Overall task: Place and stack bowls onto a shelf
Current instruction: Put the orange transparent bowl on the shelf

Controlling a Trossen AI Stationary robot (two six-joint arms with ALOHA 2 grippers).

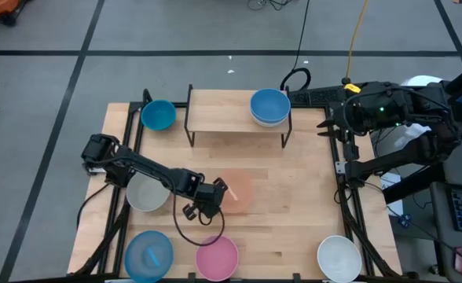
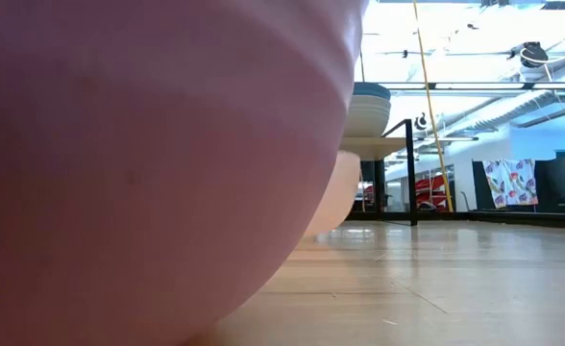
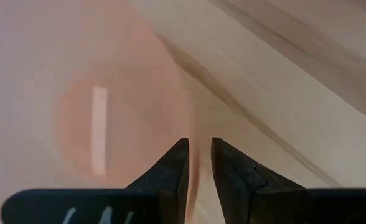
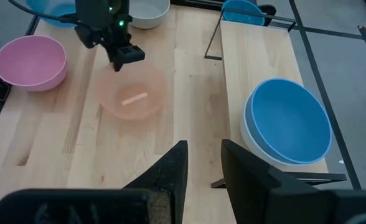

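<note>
The translucent orange-pink bowl point(image 1: 237, 191) stands in the middle of the table, also seen in the right wrist view point(image 4: 133, 93). My left gripper point(image 1: 218, 191) is at its left rim, slightly open. The shelf point(image 1: 223, 110) stands at the far edge on black legs. A blue bowl point(image 1: 269, 104) sits on its right end, stacked on lighter ones. My right gripper point(image 1: 331, 130) waits right of the shelf, slightly open and holding nothing point(image 4: 203, 155). My left gripper point(image 3: 200, 162) straddles the orange-pink bowl's rim point(image 3: 194, 177) on the side toward the table's left, one finger inside the bowl and one outside. It comes slanting down from the left. The bowl sits upright; I cannot tell whether its base is off the table.
On the table are a teal bowl point(image 1: 158, 115) left of the shelf, a grey-white bowl point(image 1: 147, 193) under my left arm, and a light blue bowl point(image 1: 148, 255), a pink bowl point(image 1: 217, 258) and a white bowl point(image 1: 339, 257) at the near edge. The shelf's left half is bare.
</note>
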